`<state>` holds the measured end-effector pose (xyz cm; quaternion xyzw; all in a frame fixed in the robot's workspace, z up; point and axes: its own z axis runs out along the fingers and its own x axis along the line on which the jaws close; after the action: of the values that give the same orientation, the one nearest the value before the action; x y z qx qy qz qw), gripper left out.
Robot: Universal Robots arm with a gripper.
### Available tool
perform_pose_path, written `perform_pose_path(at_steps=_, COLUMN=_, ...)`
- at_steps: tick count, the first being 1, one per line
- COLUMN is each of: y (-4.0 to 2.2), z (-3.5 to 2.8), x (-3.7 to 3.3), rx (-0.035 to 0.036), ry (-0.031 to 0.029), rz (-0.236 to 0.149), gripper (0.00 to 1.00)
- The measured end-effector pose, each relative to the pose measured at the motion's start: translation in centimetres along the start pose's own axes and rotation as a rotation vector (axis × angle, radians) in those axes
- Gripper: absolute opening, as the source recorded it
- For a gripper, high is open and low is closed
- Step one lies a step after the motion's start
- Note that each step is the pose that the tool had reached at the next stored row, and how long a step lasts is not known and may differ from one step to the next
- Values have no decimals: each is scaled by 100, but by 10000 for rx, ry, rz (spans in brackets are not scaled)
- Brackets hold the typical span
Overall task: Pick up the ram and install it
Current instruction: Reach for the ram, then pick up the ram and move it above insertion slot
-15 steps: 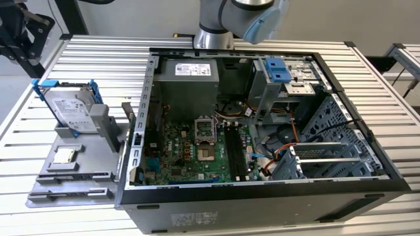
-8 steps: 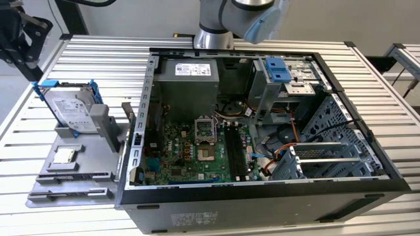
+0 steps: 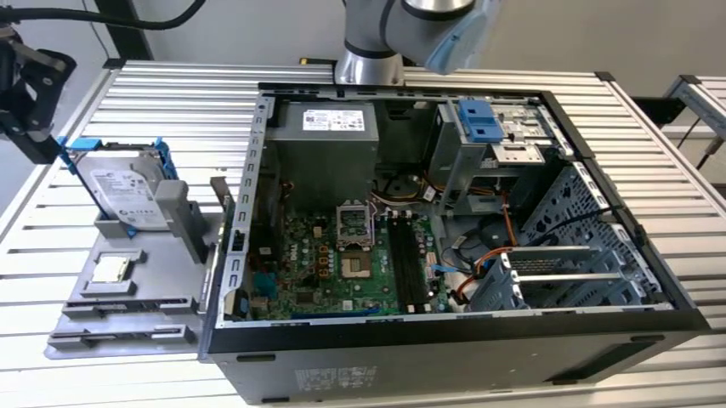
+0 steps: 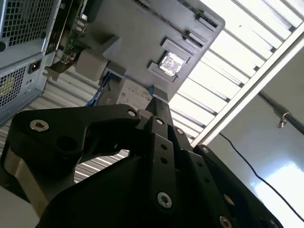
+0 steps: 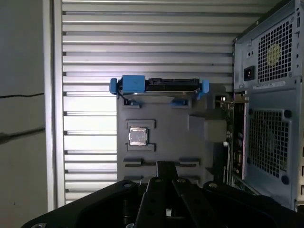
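Matte black tool (image 4: 159,107) with silver screw heads (image 4: 164,200); grey arm (image 3: 369,38), pale-blue joint cap (image 3: 460,38), black cable (image 3: 102,13).

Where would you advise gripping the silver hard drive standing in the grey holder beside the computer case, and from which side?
Probably from above, pinching the two broad flat faces of the silver hard drive near its free top edge. It stands on edge in the grey plastic holder, its lower edge seated there, and the light-blue plastic bracket wraps its ends.
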<state>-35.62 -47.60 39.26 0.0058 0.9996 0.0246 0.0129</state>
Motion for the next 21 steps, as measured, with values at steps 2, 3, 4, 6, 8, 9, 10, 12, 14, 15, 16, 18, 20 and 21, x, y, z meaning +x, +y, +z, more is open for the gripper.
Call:
perform_pose_path(at_steps=2, y=-88, z=-4, x=-1, rx=0, ry=1, rz=1, gripper=0)
perform_pose_path(at_steps=3, y=-133, z=-6, x=-1, rx=0, ry=2, rz=1, gripper=0)
perform_pose_path(at_steps=4, y=-170, z=-8, x=-2, rx=0, ry=2, rz=1, gripper=0)
perform_pose_path(at_steps=6, y=-262, z=-12, x=-3, rx=-1, ry=4, rz=0, gripper=0)
perform_pose_path(at_steps=8, y=-401, z=-20, x=-4, rx=0, ry=6, rz=1, gripper=0)
perform_pose_path(at_steps=9, y=-441, z=-21, x=-5, rx=-1, ry=5, rz=1, gripper=0)
perform_pose_path(at_steps=10, y=-495, z=-24, x=-6, rx=0, ry=6, rz=0, gripper=0)
perform_pose_path(at_steps=12, y=-555, z=-26, x=-6, rx=0, ry=6, rz=7, gripper=0)
perform_pose_path(at_steps=14, y=-560, z=-26, x=-4, rx=0, ry=6, rz=10, gripper=0)
perform_pose_path(at_steps=15, y=-559, z=-26, x=-5, rx=0, ry=6, rz=10, gripper=0)
perform_pose_path(at_steps=16, y=-560, z=-26, x=-4, rx=0, ry=6, rz=10, gripper=0)
perform_pose_path(at_steps=18, y=-561, z=-26, x=-1, rx=0, ry=6, rz=9, gripper=0)
perform_pose_path(at_steps=20, y=-560, z=-26, x=0, rx=0, ry=6, rz=9, gripper=0)
perform_pose_path(at_steps=21, y=-561, z=-26, x=0, rx=0, ry=6, rz=9, gripper=0)
